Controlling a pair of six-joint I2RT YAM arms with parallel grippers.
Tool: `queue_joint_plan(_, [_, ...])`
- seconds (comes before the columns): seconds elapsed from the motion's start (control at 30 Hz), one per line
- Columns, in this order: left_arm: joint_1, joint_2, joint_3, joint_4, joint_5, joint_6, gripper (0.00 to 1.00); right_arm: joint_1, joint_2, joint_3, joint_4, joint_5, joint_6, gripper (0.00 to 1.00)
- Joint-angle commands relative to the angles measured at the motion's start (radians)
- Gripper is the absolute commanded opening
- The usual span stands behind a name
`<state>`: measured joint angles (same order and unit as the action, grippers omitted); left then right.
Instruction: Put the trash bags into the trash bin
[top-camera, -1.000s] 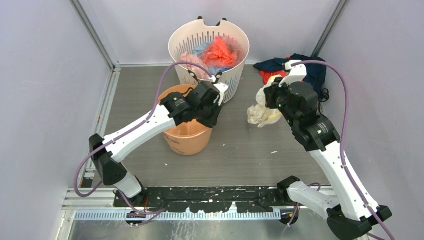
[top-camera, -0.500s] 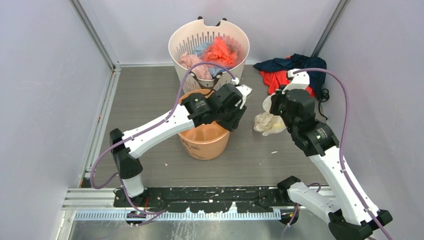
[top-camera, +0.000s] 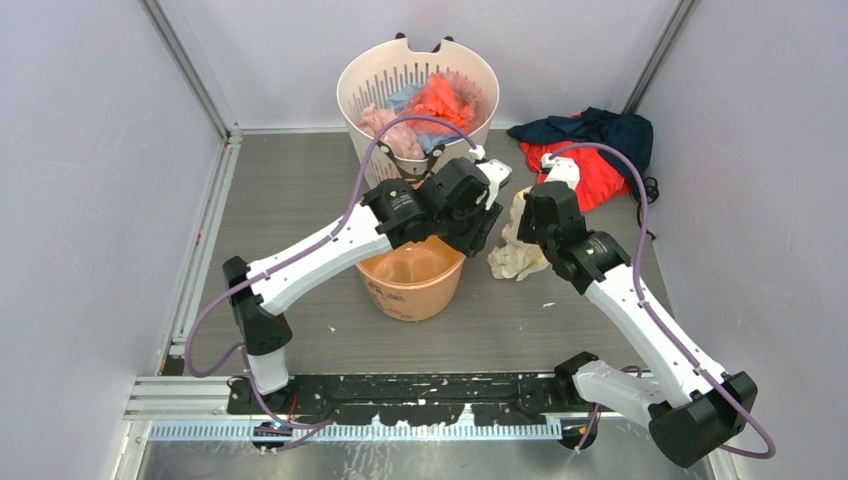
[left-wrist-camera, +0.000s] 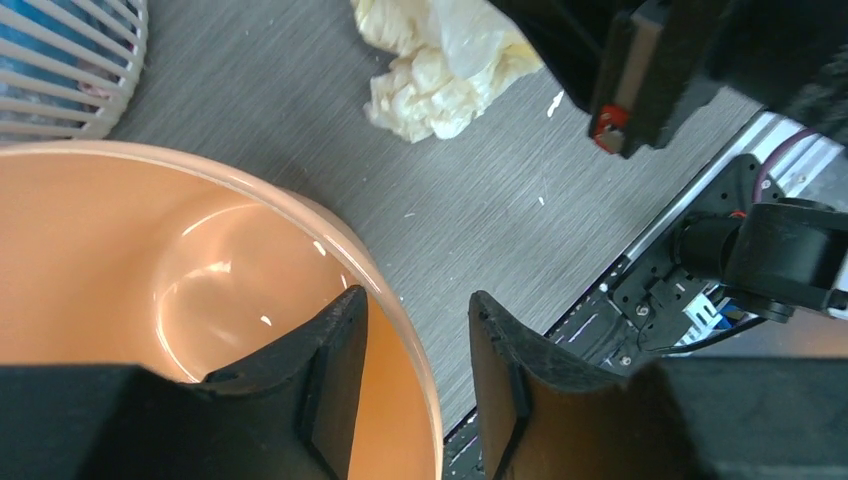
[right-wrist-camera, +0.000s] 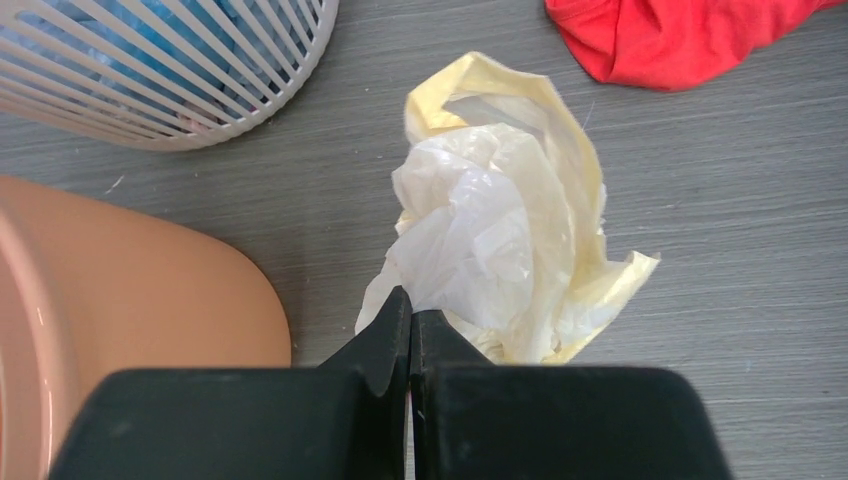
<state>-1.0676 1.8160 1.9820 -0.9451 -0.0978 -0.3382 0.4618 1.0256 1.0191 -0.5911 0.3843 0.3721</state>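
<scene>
The bag (right-wrist-camera: 500, 230) is pale yellow, with milky white in its crumpled middle. The bucket (top-camera: 410, 280) is orange, paler and shiny inside, with a small dark print on its side. The basket (top-camera: 350, 90) is white with thin slots all round. In it, one bundle (top-camera: 440, 100) is bright red-orange, one (top-camera: 385, 125) is pink and one (top-camera: 405, 95) is blue. The cloth heap (top-camera: 595, 175) is red and dark blue. The worktop (top-camera: 300, 200) is grey with fine streaks and tiny white specks. The left arm (top-camera: 320, 250) and the right arm (top-camera: 640, 310) are white with black joints. The cables (top-camera: 362, 185) are purple. The left tool (left-wrist-camera: 418, 300) and the right tool (right-wrist-camera: 410, 300) are black.
</scene>
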Motion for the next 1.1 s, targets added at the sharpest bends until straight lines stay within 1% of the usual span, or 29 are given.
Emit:
queue_joint_plan(0.0, [-0.005, -0.008, 0.116, -0.02, 0.002, 0.061, 0.45, 0.0, -0.01, 0.013, 0.079, 0.0, 0.024, 0.01])
queue_joint_plan(0.07, [-0.003, -0.004, 0.162, -0.054, -0.037, 0.1, 0.47, 0.001, -0.006, 0.015, 0.079, -0.007, 0.024, 0.01])
queue_joint_plan(0.17, [0.007, 0.003, 0.255, -0.12, -0.184, 0.173, 0.55, 0.001, -0.003, 0.015, 0.08, -0.021, 0.028, 0.01])
queue_joint_plan(0.2, [0.024, 0.005, 0.288, -0.14, -0.22, 0.189, 0.59, 0.001, -0.003, 0.015, 0.079, -0.024, 0.028, 0.01])
queue_joint_plan(0.23, [0.068, 0.007, 0.317, -0.156, -0.233, 0.198, 0.6, 0.0, -0.002, 0.015, 0.079, -0.029, 0.029, 0.01])
queue_joint_plan(0.3, [0.169, 0.011, 0.378, -0.185, -0.19, 0.19, 0.65, 0.001, 0.0, 0.015, 0.079, -0.036, 0.03, 0.01])
queue_joint_plan(0.37, [0.279, 0.013, 0.406, -0.194, -0.141, 0.176, 0.69, 0.001, 0.002, 0.018, 0.079, -0.045, 0.031, 0.01])
queue_joint_plan(0.43, [0.379, 0.015, 0.425, -0.188, -0.126, 0.17, 0.73, 0.0, 0.007, 0.024, 0.078, -0.051, 0.031, 0.01])
queue_joint_plan(0.57, [0.548, 0.016, 0.433, -0.141, -0.116, 0.154, 0.76, 0.001, 0.016, 0.04, 0.068, -0.065, 0.031, 0.01])
queue_joint_plan(0.67, [0.651, 0.038, 0.431, -0.094, -0.082, 0.137, 0.76, 0.001, 0.019, 0.039, 0.066, -0.07, 0.031, 0.01])
queue_joint_plan(0.83, [0.754, 0.108, 0.432, 0.001, 0.015, 0.119, 0.76, 0.001, 0.019, 0.038, 0.056, -0.072, 0.024, 0.01])
queue_joint_plan(1.07, [0.799, 0.217, 0.475, 0.059, 0.058, 0.093, 0.76, 0.001, 0.015, 0.029, 0.047, -0.07, 0.017, 0.01])
